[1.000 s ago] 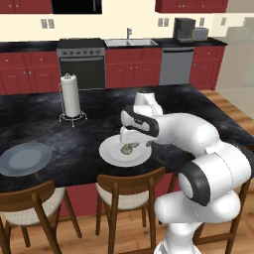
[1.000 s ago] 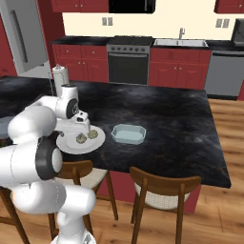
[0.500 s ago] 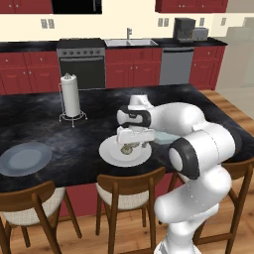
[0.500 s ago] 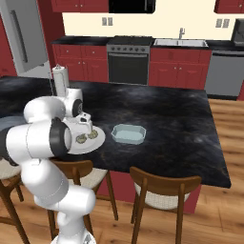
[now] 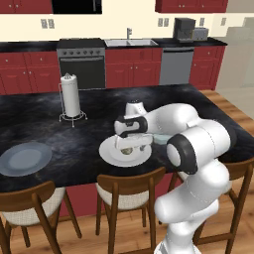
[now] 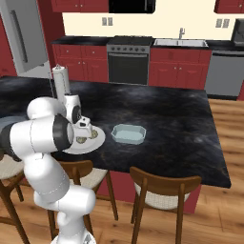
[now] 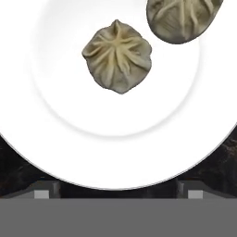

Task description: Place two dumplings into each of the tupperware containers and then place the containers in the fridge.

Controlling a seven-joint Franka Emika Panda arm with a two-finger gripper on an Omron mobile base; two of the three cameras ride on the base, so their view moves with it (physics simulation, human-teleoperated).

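White plate [image 7: 115, 152] taken as the landmark, sitting on the black island counter [image 5: 44, 124] near its front edge. Gripper [image 5: 130, 144] is held directly above the plate, pointed down; jaws are spread fully wide, nothing gripped. In the hand view only the two fingertips [image 7: 42, 193] are seen at the bottom, well apart, with the plate rim between them.

Two dumplings are seen on the plate from the hand camera: one dumpling [image 7: 118, 55] near the plate's centre, a second dumpling [image 7: 183, 18] cut off by the frame edge beside it. Neither is touched by the fingers. From the left base view one dumpling [image 5: 127, 150] is made out under the hand (possibly more hidden behind it; view too coarse).

Pale blue-green tupperware container [image 6: 128, 134] is placed just beside the plate on the arm's right, empty as far as can be told. Grey plate [image 5: 25, 158] lies well apart from the white plate on the other side. Paper towel holder [image 5: 71, 97] stands behind the white plate. Fridge [image 6: 23, 38] is seen far behind the plate's left, door open.
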